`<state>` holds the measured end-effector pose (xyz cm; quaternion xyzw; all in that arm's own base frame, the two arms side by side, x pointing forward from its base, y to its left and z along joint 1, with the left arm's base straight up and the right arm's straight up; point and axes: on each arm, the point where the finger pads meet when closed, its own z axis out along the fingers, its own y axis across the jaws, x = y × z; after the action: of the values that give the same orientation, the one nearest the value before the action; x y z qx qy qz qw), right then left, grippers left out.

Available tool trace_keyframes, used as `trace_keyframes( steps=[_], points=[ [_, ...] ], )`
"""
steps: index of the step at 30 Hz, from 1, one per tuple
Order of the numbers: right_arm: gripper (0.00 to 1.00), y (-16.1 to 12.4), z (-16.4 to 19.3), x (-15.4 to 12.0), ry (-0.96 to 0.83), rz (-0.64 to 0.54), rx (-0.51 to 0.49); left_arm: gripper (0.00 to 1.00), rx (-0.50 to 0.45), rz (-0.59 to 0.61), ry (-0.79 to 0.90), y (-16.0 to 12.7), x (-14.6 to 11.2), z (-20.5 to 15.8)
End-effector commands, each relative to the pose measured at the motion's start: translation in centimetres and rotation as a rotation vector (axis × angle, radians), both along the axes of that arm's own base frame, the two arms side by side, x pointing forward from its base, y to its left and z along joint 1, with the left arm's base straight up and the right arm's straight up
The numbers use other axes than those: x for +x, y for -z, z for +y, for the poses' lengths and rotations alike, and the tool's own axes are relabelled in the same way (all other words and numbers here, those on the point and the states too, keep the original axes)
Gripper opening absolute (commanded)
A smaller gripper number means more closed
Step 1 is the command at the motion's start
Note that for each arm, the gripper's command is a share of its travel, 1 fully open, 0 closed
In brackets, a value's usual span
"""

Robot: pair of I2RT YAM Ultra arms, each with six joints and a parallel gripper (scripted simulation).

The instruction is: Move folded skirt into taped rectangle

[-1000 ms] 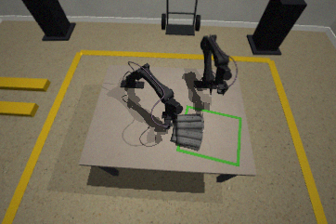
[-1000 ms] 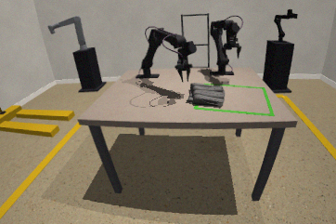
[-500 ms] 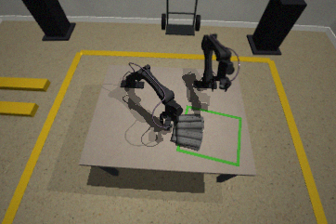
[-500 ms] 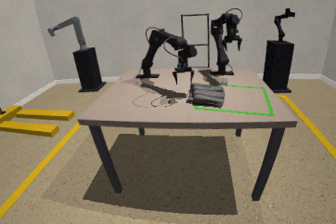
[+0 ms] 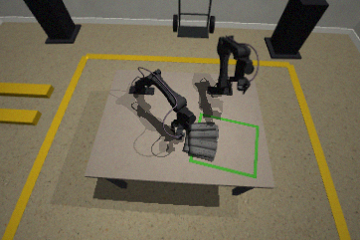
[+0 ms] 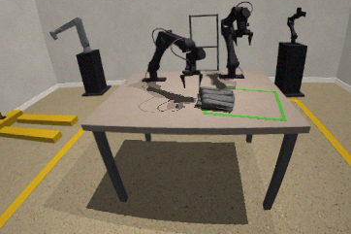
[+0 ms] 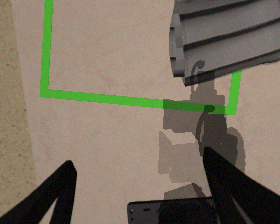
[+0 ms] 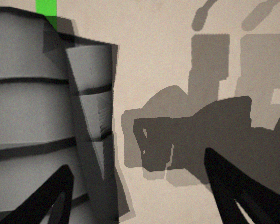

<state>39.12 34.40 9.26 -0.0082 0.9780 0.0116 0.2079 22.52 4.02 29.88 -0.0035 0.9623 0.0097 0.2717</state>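
The grey, pleated folded skirt (image 5: 204, 141) (image 6: 216, 100) (image 7: 226, 35) (image 8: 26, 110) lies across one side of the green taped rectangle (image 5: 257, 150) (image 6: 279, 106) (image 7: 106, 99) (image 8: 46, 7). In the top view it covers most of the left tape line. Most of it lies inside; a strip at its left end lies outside. My right gripper (image 6: 191, 85) (image 8: 137, 162) is open just above that end, with the skirt's edge below, between the fingertips in the right wrist view. My left gripper (image 6: 243, 43) (image 7: 138, 159) is open and empty, high over the table's back right.
The pale table (image 5: 114, 153) (image 6: 131, 113) carries both arm bases at its back edge in the top and exterior views. The right arm reaches forward from the back left to the skirt's left end. Arm shadows fall beside the skirt. Pedestals and a hand truck stand beyond the table.
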Motion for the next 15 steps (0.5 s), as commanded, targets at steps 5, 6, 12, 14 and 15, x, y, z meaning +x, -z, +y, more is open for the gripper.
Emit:
trace_keyframes(
  steps=[5, 6, 12, 14, 15],
  points=[
    [0.90, -2.3, 0.6, 0.4, -0.006, -0.038, 0.035, 0.90, -0.008, 0.023, 0.000, -0.1, -0.6, -0.2],
    [0.90, -2.3, 0.6, 0.4, -0.006, -0.038, 0.035, 0.90, -0.008, 0.023, 0.000, -0.1, -0.6, -0.2],
    [0.90, -6.8, 0.8, 0.3, -0.002, -0.078, 0.073, 0.90, -0.008, 0.023, 0.000, -0.1, -0.6, -0.2],
    [0.90, -6.0, 0.8, 0.4, -0.002, -0.053, 0.047, 0.90, -0.008, 0.023, 0.000, -0.1, -0.6, -0.2],
    [0.90, -6.5, 0.8, 0.4, -0.002, -0.053, 0.046, 0.90, -0.008, 0.023, 0.000, -0.1, -0.6, -0.2]
  ],
)
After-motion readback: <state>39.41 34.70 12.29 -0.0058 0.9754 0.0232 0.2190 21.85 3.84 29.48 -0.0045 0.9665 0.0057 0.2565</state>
